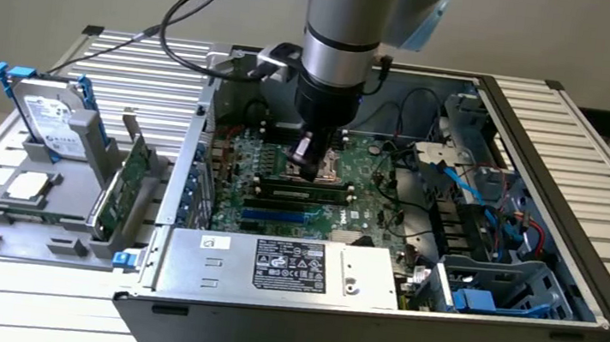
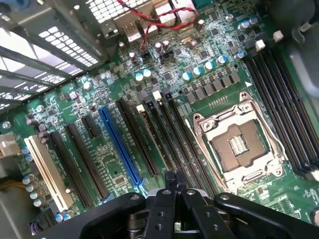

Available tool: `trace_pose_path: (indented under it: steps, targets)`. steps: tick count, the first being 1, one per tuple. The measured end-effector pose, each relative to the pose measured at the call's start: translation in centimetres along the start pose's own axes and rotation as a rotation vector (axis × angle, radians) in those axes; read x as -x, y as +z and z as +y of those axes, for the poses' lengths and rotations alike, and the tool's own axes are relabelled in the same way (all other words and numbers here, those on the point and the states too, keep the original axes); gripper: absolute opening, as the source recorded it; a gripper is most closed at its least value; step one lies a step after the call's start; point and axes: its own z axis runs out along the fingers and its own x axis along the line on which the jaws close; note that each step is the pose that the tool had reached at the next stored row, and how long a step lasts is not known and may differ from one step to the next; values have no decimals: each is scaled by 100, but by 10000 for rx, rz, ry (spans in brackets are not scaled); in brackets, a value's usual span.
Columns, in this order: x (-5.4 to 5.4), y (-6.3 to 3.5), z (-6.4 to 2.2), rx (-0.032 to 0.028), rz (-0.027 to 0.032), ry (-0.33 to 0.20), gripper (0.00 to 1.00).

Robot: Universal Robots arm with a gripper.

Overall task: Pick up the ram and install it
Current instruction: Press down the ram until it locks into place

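Note:
The ram (image 1: 302,192), a long dark stick with a row of black chips, stands on edge in a black slot on the motherboard (image 1: 368,178), just in front of the CPU socket. My gripper (image 1: 311,172) hangs right above the ram's middle, inside the open computer case. In the wrist view my gripper (image 2: 172,178) is shut, fingertips pressed together with nothing visible between them. Beneath them the long memory slots (image 2: 169,134) run away beside the CPU socket (image 2: 239,144). Whether the tips touch the ram I cannot tell.
A silver hard drive with blue rails (image 1: 46,116) and a larger green card (image 1: 120,184) stand in a grey holder (image 1: 23,221) at the exterior view's left. The power supply (image 1: 283,268), blue cables (image 1: 475,195) and the case walls (image 1: 198,150) hem in the board.

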Motion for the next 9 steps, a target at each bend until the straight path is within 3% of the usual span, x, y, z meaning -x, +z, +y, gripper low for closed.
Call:
trace_pose_path:
  steps: [9]
  targets:
    - [0,0,1,4,-66,1551,11]
